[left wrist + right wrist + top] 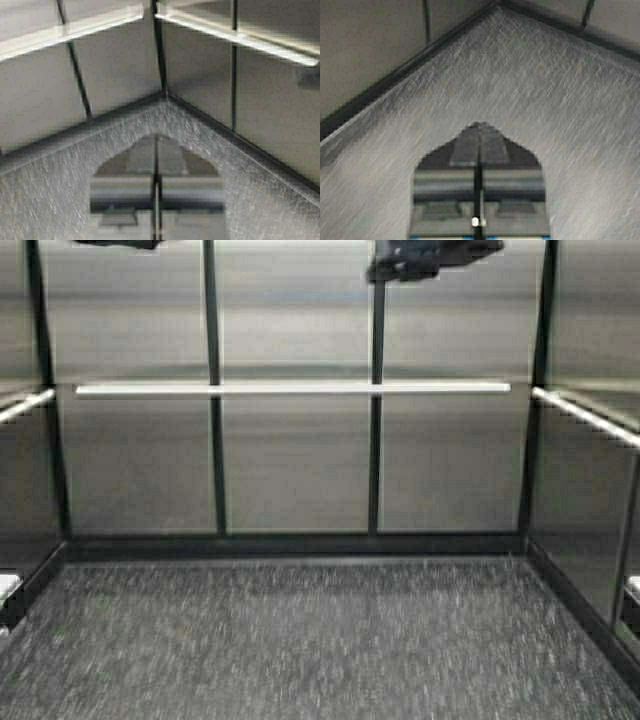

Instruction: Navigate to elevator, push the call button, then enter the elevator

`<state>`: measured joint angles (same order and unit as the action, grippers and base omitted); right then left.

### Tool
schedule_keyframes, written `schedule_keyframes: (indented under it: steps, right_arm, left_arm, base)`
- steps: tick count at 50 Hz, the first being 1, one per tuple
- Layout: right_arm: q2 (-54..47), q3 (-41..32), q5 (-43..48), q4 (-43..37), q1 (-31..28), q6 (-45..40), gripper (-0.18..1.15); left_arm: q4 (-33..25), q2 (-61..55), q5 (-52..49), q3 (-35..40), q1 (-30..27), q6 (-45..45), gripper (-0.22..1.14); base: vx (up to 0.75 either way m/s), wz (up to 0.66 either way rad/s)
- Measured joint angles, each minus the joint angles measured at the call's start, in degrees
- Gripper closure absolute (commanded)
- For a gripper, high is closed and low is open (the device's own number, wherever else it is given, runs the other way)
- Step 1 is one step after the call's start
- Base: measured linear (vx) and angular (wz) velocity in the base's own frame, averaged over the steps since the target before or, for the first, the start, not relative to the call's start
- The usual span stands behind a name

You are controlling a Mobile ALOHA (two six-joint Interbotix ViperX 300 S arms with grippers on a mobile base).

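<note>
The elevator (295,465) was seen from inside: steel back-wall panels, a white handrail (292,389) across them, speckled dark carpet (300,640) below. The left gripper (156,145) and right gripper (479,132) were both held closed above the carpet, gripping nothing.

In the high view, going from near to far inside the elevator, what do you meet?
Speckled dark carpet floor → black baseboard → steel back wall panels → horizontal handrail on that wall.
</note>
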<state>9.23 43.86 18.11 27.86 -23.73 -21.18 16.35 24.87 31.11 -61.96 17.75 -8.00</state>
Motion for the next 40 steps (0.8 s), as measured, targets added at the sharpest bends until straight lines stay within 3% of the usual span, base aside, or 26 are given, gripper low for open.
schedule_keyframes:
  steps: [6, 17, 23, 40]
  right_arm:
    - [0.5, 3.9, -0.1, 0.0, 0.8, 0.4, 0.92]
    - [4.8, 3.4, 1.3, -0.2, -1.2, 0.2, 0.92]
    - [4.1, 2.1, 1.4, -0.2, -0.3, 0.2, 0.92]
    - [4.1, 4.5, 1.5, -0.4, -0.2, 0.0, 0.92]
  left_arm:
    - [-0.4, 0.4, 0.4, -0.1, 1.4, 0.1, 0.89]
    - [0.2, 6.0, 0.4, -0.9, 3.9, 1.0, 0.89]
    - [0.0, 3.2, 0.3, 1.2, 0.9, 0.9, 0.89]
    - [0.5, 3.3, 1.2, 0.7, 2.5, 1.3, 0.89]
  base:
    - [0.55, -0.27]
    - [0.47, -0.03]
    - [0.57, 0.08]
    - [0.51, 0.02]
